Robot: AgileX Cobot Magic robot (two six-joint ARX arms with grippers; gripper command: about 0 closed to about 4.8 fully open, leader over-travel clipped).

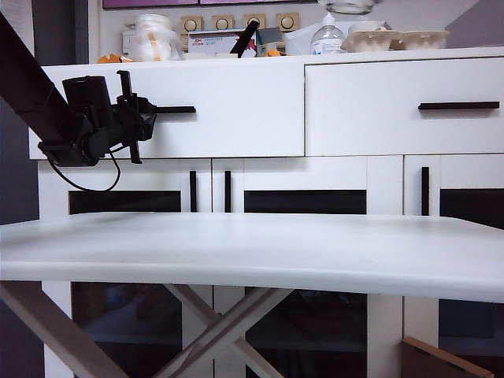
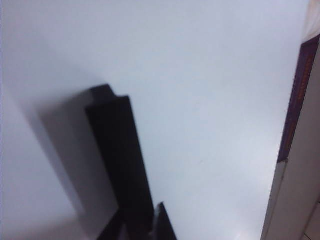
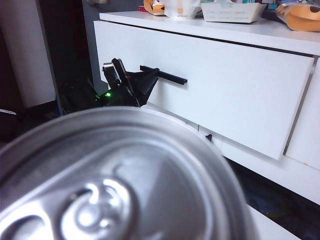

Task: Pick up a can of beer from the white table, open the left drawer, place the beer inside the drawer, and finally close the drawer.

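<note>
The can of beer (image 3: 125, 175) fills the near part of the right wrist view, its silver top and pull tab facing the camera. It hangs at drawer height in my right gripper, whose fingers it hides; that gripper is outside the exterior view. My left gripper (image 1: 151, 110) is shut around the middle of the black bar handle (image 1: 175, 109) of the left drawer (image 1: 236, 110). The left wrist view shows the handle (image 2: 117, 150) running between the dark fingertips (image 2: 165, 225). The right wrist view also shows the left gripper (image 3: 147, 80) on the handle (image 3: 170, 77). The white table (image 1: 252, 252) is bare.
The matching right drawer (image 1: 405, 126) sits beside the left one. Below them are doors with vertical black handles (image 1: 193, 191). A pump bottle (image 1: 327, 35), a jar (image 1: 153, 38) and cartons (image 1: 394, 39) crowd the cabinet top. The table's crossed legs (image 1: 213, 331) show underneath.
</note>
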